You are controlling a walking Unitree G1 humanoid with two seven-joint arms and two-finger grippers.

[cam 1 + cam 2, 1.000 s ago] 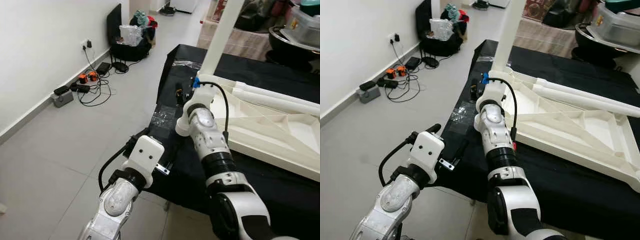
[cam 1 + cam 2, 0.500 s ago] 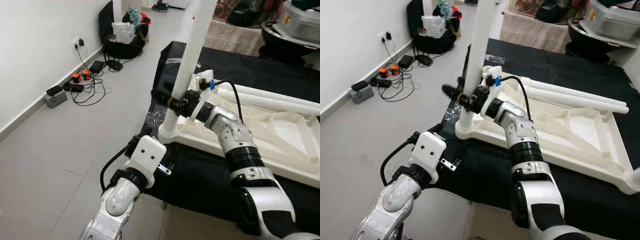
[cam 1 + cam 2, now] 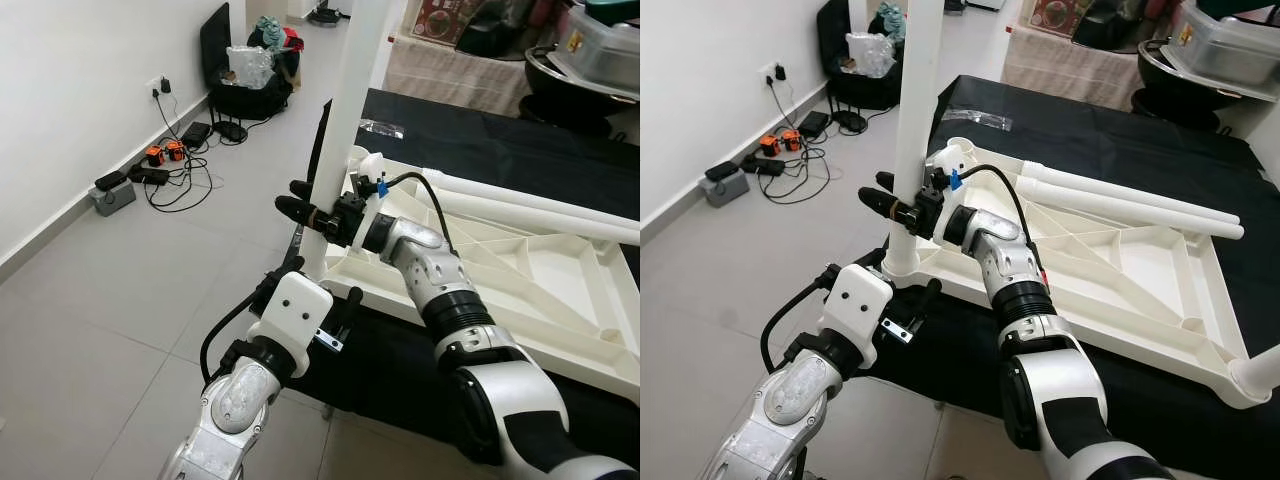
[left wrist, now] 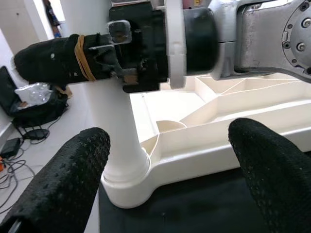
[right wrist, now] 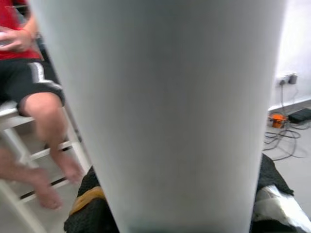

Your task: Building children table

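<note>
A white table leg [image 3: 343,130] stands nearly upright in the corner socket of the upside-down white tabletop [image 3: 520,270], which lies on a black-covered surface. My right gripper [image 3: 292,198] is shut on the table leg a little above the socket, its black fingers reaching past the leg on the left. In the right wrist view the leg [image 5: 160,107] is very close to the camera. My left gripper [image 4: 167,141] is open, low at the near edge of the surface, with the leg's base [image 4: 124,179] in front of it. Two loose white legs [image 3: 1130,200] lie along the tabletop's far side.
The black cloth [image 3: 480,150] covers the work surface. Cables and power strips [image 3: 150,170] lie on the floor by the left wall, with a black bag [image 3: 250,95] farther back. A person [image 5: 29,82] sits on a white stool. A metal pot [image 3: 590,70] stands at the back right.
My right gripper went from the tabletop's corner to the leg and closed on it. The leg, tilted half a second ago, now stands nearly upright. The left arm has stayed put.
</note>
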